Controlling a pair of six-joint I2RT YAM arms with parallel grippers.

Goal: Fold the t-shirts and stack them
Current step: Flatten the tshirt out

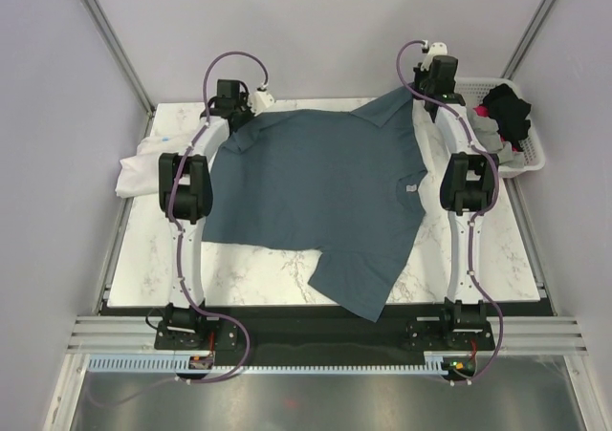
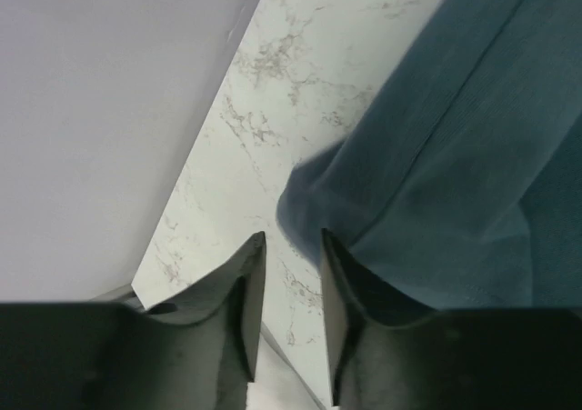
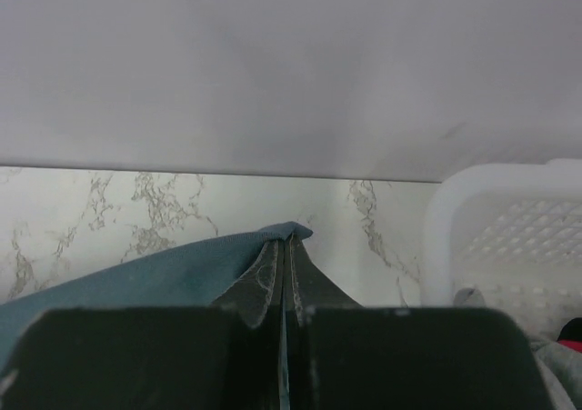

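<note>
Marble table (image 1: 258, 269), white walls. Slate-blue t-shirt (image 1: 316, 183) is spread flat mid-table, long axis left-right: neck to the right, hem left, one sleeve pointing at the near edge. Right gripper (image 3: 285, 239) is pinched tight on the far-right sleeve edge. Left gripper (image 2: 291, 246) is at the far-left hem corner, jaws cracked a slit, nothing between them. White t-shirt (image 1: 143, 168) lies at the left edge. Basket (image 1: 532, 156) stands far right.

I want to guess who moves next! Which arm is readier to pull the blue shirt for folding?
Probably the right. The right gripper is pinched shut on the edge of the blue shirt. The left gripper has only table between its fingers, with the cloth beside it.
</note>
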